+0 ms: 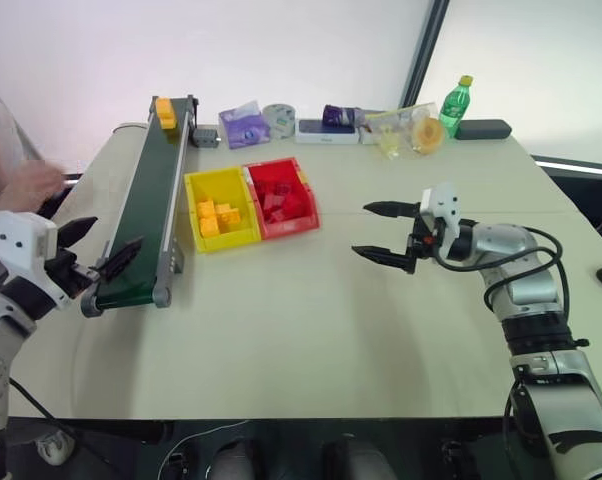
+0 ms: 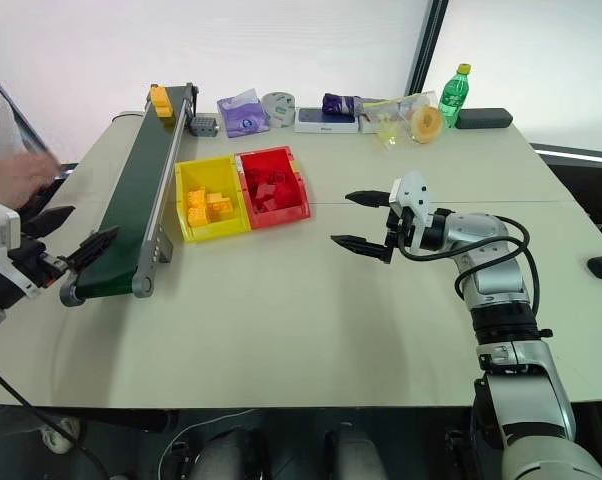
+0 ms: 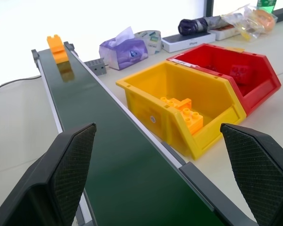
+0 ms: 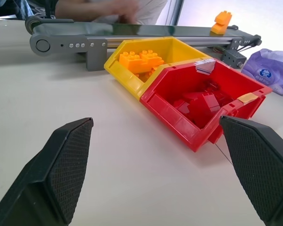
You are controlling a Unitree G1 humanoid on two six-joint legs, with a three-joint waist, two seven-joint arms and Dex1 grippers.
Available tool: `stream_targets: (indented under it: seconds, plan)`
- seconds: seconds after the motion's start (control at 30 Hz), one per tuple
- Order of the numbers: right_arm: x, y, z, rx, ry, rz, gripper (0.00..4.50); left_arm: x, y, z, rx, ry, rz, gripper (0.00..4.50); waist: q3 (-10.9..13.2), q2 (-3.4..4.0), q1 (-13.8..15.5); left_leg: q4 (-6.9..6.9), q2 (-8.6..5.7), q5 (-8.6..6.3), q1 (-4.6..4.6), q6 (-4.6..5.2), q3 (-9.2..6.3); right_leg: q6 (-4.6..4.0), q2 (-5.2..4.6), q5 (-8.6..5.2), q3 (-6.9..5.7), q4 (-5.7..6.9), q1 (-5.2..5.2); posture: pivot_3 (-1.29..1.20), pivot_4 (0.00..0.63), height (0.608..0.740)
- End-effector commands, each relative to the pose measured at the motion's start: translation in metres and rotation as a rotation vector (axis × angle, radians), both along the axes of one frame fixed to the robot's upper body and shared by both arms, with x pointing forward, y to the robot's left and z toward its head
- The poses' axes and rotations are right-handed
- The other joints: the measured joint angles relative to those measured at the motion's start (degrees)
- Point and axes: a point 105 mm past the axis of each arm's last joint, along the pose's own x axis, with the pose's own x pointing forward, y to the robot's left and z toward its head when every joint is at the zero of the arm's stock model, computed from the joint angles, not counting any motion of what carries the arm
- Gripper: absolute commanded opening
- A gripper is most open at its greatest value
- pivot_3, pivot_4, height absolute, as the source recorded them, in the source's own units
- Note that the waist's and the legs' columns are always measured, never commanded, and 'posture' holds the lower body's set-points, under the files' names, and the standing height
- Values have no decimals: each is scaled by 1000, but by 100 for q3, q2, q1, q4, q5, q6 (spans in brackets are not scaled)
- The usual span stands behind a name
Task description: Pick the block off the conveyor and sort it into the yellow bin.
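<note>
yellow-orange, the block (image 1: pixel 165 112) is being carried at the conveyor's (image 1: pixel 146 205) eleven o'clock end. both the left gripper (image 1: pixel 93 250) and right gripper (image 1: pixel 386 232) are being held spread, empty.

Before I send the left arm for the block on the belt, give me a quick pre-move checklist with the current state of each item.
1. Block on the conveyor: ok, it sits at the far end of the belt, upright, not yet near the gripper.
2. Left gripper ready: ok, open and empty at the belt's near end.
3. Belt lane between gripper and block: ok, bare green belt.
4. Yellow bin able to take it: ok, beside the conveyor, a few orange bricks inside, room left.
5. Right gripper out of the way: ok, open, over bare table to the right of the red bin.
6. Person's hand close to the left arm: not ok, keep watch.
</note>
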Motion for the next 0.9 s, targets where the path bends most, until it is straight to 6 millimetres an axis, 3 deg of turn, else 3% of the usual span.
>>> stream_targets:
  seconds: [0.03, 0.63, 0.77, 0.9]
  plan:
    - [0, 0, 9, 9, -36, 2, 4500, -5, 2, 11, 11, -52, 4, 4471, 0, 0, 0, 0, 0, 0, 0, 0, 0, 0, 0, 0, 0, 0, 0, 0, 150, 740]
    - [1, 1, 9, 9, -34, 11, 4500, -18, 10, 1, -17, -58, 95, 4471, 0, 0, -3, 0, 0, 0, 0, 0, 0, 0, -1, 0, 0, 0, 0, 0, 150, 740]
    - [1, -1, 10, 13, -37, 5, 4500, -33, 28, 10, -69, -188, 303, 4471, 0, 0, -4, 0, 1, 0, 0, 0, -1, 0, -1, 0, 1, 0, 0, 0, 150, 740]
    - [0, -2, 8, 13, -32, 4, 4500, -51, 20, -1, -96, -221, 368, 4471, -1, 0, -9, 0, 0, -1, 1, 2, 0, 0, -2, 0, 5, -2, 2, 0, 150, 740]
